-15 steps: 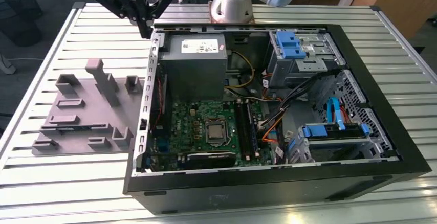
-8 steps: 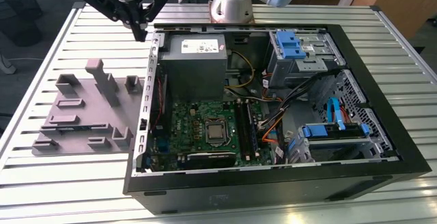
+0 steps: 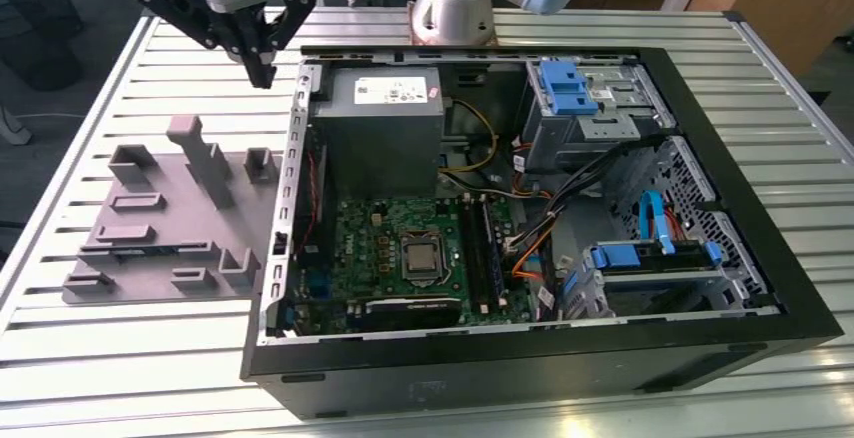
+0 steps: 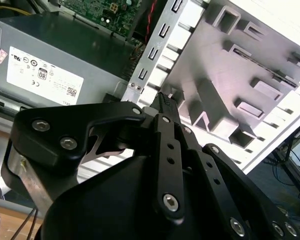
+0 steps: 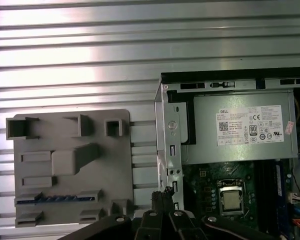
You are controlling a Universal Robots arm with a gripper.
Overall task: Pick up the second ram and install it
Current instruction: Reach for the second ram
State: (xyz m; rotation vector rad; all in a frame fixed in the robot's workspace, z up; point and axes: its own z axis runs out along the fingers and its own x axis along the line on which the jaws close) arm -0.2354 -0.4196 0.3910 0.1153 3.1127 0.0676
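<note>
1. The task looks barely begun. The second ram (image 5: 55, 199), a thin blue-green circuit-board stick, sits on its edge in a long slot of the flat grey moulded plastic holder (image 5: 115, 165). It has not yet been lifted, so I judge that both the pick and the install are left to do.

2. The long black memory slots (image 3: 474, 248) run across the green motherboard (image 3: 387, 228) inside the open black desktop computer case (image 3: 787, 288). I cannot tell whether a stick already sits in any of them.

3. The black linkage gripper (image 3: 263, 70) has its two fingers brought together at the tips in both wrist views. Nothing is caught between them, and they touch nothing.

4. The gripper hangs in the air above the silver slatted metal table (image 3: 160, 358). It is just beside the case's side wall, at the corner where the grey metal power supply box (image 3: 380, 118) sits.

5. Seen from the tool, the holder lies below it on the side away from the case. The ram's slot is towards the end of the holder farthest from the fingertips, so the stick is well apart from them.

6. The memory slots lie on the tool's other side, over the case wall and beyond the power supply. They are also well apart from the fingertips.
</note>
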